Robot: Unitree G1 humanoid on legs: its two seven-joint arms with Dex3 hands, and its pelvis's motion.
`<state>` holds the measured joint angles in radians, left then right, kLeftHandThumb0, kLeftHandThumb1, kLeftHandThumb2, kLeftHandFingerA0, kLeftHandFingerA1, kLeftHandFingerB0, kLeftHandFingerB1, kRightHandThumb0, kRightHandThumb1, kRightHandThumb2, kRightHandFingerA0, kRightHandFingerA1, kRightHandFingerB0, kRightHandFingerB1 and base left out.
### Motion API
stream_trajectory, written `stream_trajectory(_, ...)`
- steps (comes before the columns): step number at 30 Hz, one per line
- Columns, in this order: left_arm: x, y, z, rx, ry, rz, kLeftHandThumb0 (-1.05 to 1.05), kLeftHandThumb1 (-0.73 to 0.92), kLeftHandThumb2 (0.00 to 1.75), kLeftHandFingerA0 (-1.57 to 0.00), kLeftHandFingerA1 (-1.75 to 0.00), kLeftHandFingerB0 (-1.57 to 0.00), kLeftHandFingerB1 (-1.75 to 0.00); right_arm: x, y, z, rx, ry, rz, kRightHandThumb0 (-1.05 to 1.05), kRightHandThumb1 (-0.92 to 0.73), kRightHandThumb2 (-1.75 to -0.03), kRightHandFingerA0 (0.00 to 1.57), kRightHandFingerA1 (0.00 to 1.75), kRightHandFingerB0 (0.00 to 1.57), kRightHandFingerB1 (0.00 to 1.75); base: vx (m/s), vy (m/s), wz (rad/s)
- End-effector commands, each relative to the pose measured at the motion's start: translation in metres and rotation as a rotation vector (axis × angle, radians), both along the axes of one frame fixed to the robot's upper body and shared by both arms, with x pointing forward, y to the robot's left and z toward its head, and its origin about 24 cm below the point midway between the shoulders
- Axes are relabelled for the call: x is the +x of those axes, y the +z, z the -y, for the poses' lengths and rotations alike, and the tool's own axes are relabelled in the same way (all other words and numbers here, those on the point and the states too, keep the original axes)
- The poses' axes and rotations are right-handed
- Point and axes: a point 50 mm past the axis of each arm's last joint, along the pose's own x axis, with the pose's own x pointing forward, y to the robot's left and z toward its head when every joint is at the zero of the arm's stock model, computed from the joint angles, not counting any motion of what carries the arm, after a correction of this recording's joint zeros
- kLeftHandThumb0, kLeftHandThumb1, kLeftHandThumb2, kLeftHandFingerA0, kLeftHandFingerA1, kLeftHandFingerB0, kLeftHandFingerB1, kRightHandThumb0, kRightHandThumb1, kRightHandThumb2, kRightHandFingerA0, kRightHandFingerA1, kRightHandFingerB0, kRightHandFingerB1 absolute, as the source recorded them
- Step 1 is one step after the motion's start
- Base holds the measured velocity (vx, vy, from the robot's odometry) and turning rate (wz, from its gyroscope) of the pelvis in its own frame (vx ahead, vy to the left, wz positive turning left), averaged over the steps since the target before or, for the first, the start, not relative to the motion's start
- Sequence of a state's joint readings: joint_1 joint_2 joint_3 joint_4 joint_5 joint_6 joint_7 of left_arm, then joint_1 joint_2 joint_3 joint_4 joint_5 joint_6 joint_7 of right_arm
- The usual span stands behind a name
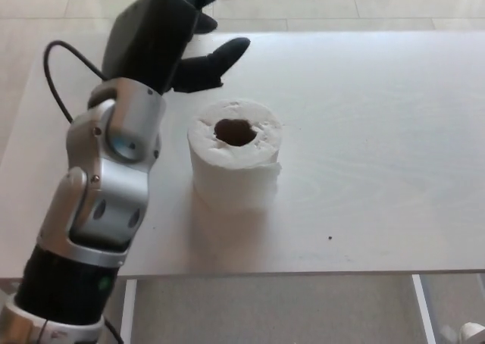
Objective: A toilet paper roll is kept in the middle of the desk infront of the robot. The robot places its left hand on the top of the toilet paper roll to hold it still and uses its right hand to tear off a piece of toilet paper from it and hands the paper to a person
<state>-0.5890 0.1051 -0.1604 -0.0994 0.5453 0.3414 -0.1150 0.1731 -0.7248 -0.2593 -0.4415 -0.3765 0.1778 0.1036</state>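
We see the toilet paper roll [235,162] standing upright in the middle of the picture, on the pale tabletop [379,132]. Its dark hole faces up at us. Nothing touches it.

Our left hand [170,33] is up in the upper left of the picture, lifted off the roll and well apart from it. Its fingers [208,60] are spread and hold nothing. The silver arm [106,177] runs down to the lower left corner.

We think the job is close to its end. The left hand is not pressing on the roll, and no loose sheet hangs from the roll. But we cannot see any torn piece of paper, and we cannot see a person, so we cannot be sure the paper was handed over.

Some things are hidden. Our right hand is not in the picture at all. The top of the left hand is cut off by the upper edge. The roll's lower right side looks a bit rumpled, maybe a loose end, but it is hard to tell
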Motion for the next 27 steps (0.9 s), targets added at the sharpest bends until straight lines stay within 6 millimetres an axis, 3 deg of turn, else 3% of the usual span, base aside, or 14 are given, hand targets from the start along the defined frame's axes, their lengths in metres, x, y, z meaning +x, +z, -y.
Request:
stream_trajectory(1,0.000,0.029,-0.024,-0.064,0.039,-0.017,-0.39,0.75,0.61,-0.50,-0.57,-0.43,-0.43,-0.019,0.004,0.013,0.157,0.046,0.044,-0.86,-0.49,-0.75,0.00,0.08,0.10,0.08,0.00,0.000,0.00)
stream_trajectory(3,0.000,0.029,-0.023,-0.064,0.036,-0.021,-0.39,0.75,0.61,-0.50,-0.57,-0.43,-0.43,-0.021,0.003,0.014,0.160,0.046,0.043,-0.86,-0.49,-0.75,0.00,0.08,0.10,0.08,0.00,0.000,0.00)
stream_trajectory(5,-0.016,0.047,-0.042,-0.147,0.052,0.016,-0.38,0.74,0.61,-0.65,-0.81,-0.40,-0.48,-0.042,0.007,0.027,0.185,0.009,0.097,-0.85,-0.48,-0.75,0.00,0.12,0.10,0.06,0.00,0.000,0.00)
stream_trajectory(8,-0.065,0.042,-0.091,-0.307,0.099,0.081,-0.35,0.74,0.61,-0.55,-0.56,-0.42,-0.48,-0.083,0.002,0.063,0.326,-0.128,0.178,-0.59,-0.59,-0.74,0.00,0.00,0.15,0.33,0.00,0.000,0.00)
stream_trajectory(12,-0.139,-0.007,-0.159,-0.292,0.346,0.013,-0.41,0.76,0.62,-0.62,-0.49,-0.43,-0.42,-0.133,-0.018,0.112,0.364,-0.436,0.192,-0.57,-0.48,-0.81,0.00,0.21,0.13,0.43,0.00,0.000,0.00)
stream_trajectory(14,-0.140,-0.008,-0.160,-0.297,0.348,0.013,-0.41,0.76,0.62,-0.62,-0.49,-0.43,-0.42,-0.134,-0.018,0.114,0.369,-0.445,0.198,-0.57,-0.48,-0.81,0.00,0.21,0.13,0.43,0.00,0.000,0.00)
stream_trajectory(18,-0.236,-0.086,-0.259,-0.418,0.901,-0.174,-0.46,0.69,0.62,-0.80,-0.45,-0.53,-0.39,-0.182,-0.044,0.166,0.458,-0.778,0.297,-0.32,-0.59,-0.59,0.07,0.45,0.32,0.33,0.00,0.000,0.00)
stream_trajectory(19,-0.243,-0.091,-0.266,-0.429,0.938,-0.182,-0.46,0.69,0.62,-0.80,-0.45,-0.53,-0.39,-0.185,-0.046,0.170,0.473,-0.796,0.316,-0.32,-0.59,-0.59,0.07,0.45,0.32,0.33,0.00,0.000,0.00)
stream_trajectory(20,-0.278,-0.107,-0.289,-0.433,1.092,-0.225,-0.45,0.71,0.61,-0.75,-0.58,-0.50,-0.43,-0.198,-0.057,0.185,0.479,-0.905,0.359,-0.37,-0.60,-0.58,0.22,0.57,0.38,0.36,0.00,0.000,0.00)
stream_trajectory(21,-0.312,-0.120,-0.306,-0.447,1.234,-0.261,-0.48,0.71,0.61,-1.03,-0.89,-0.48,-0.44,-0.208,-0.065,0.198,0.514,-0.997,0.404,-0.39,-0.60,-0.59,0.21,0.70,0.39,0.36,0.00,0.000,0.00)
stream_trajectory(22,-0.320,-0.124,-0.311,-0.440,1.274,-0.274,-0.48,0.71,0.61,-1.03,-0.89,-0.48,-0.44,-0.210,-0.067,0.201,0.548,-1.017,0.419,-0.39,-0.60,-0.59,0.21,0.70,0.39,0.36,0.00,0.000,0.00)
stream_trajectory(23,-0.331,-0.131,-0.318,-0.466,1.326,-0.272,-0.51,0.71,0.61,-1.28,-1.05,-0.48,-0.53,-0.213,-0.070,0.205,0.582,-1.055,0.417,-0.41,-0.61,-0.57,0.32,0.88,0.38,0.36,0.00,0.000,0.00)
stream_trajectory(24,-0.331,-0.132,-0.319,-0.471,1.326,-0.268,-0.51,0.71,0.61,-1.28,-1.05,-0.48,-0.53,-0.213,-0.075,0.210,0.707,-1.129,0.415,-0.41,-0.64,-0.59,0.23,0.59,0.36,0.36,0.00,0.000,0.00)
stream_trajectory(27,-0.328,-0.132,-0.319,-0.475,1.318,-0.254,-0.51,0.71,0.61,-1.28,-1.05,-0.48,-0.53,-0.210,-0.077,0.212,0.730,-1.132,0.424,-0.41,-0.64,-0.59,0.23,0.59,0.36,0.36,0.00,0.000,0.00)
